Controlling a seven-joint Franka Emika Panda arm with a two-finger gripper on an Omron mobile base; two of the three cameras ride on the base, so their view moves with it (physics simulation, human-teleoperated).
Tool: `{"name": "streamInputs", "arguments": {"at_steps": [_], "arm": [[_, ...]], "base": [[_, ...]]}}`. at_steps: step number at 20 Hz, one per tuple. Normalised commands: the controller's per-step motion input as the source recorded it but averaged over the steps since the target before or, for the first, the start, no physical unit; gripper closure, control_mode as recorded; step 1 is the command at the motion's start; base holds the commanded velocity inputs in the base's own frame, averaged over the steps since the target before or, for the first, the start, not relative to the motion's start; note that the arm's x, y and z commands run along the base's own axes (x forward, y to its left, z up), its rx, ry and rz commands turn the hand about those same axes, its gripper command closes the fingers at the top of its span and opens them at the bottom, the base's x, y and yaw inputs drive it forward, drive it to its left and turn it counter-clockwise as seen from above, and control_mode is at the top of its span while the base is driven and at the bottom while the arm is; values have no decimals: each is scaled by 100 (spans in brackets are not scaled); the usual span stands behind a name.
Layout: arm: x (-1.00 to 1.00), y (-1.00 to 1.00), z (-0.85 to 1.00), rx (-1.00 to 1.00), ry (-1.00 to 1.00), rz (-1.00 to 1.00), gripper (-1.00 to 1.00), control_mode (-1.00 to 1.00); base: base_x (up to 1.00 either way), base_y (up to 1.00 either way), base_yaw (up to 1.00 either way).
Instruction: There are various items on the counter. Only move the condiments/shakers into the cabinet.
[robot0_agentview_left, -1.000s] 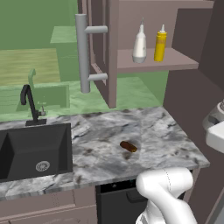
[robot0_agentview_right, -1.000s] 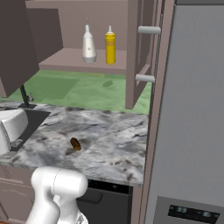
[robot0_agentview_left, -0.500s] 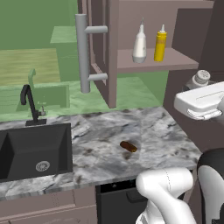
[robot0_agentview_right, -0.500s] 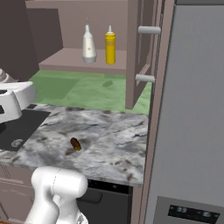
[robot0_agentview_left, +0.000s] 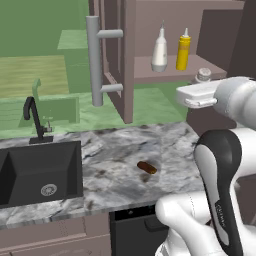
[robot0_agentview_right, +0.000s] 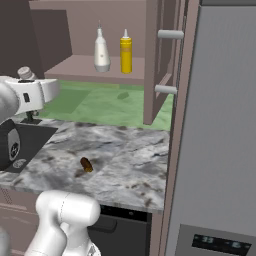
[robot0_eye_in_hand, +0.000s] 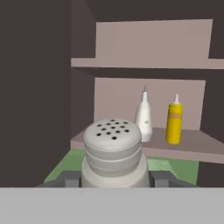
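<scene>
Pinching the small grey-white shaker (robot0_eye_in_hand: 112, 151) between its fingers, the gripper (robot0_eye_in_hand: 113, 178) holds it upright in the air at shelf level, facing the open cabinet (robot0_agentview_left: 165, 75). The shaker's top (robot0_agentview_left: 203, 75) shows above the white hand, near the right end of the shelf. On the shelf stand the white bottle (robot0_agentview_left: 160, 49) and the yellow squeeze bottle (robot0_agentview_left: 183, 50), side by side and apart. On the marbled counter (robot0_agentview_left: 115, 165) lies the small brown lump (robot0_agentview_left: 147, 167), right of the black sink (robot0_agentview_left: 37, 170). The cabinet door (robot0_agentview_left: 117, 55) stands open, its grey bar handle (robot0_agentview_left: 93, 60) upright.

No legible text, labels or numbers anywhere.
</scene>
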Motion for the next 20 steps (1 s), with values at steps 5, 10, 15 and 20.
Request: {"name": "streamInputs", "arguments": {"at_steps": [5, 10, 15, 20], "arm": [[24, 10, 4, 0, 12, -3, 100, -100], [14, 15, 27, 3, 0, -1, 100, -100], [35, 0, 0, 6, 7, 0, 100, -100], [25, 0, 0, 10, 0, 0, 100, -100]], "base": [[0, 0, 0], [0, 0, 0], [0, 0, 0], [0, 0, 0]]}}
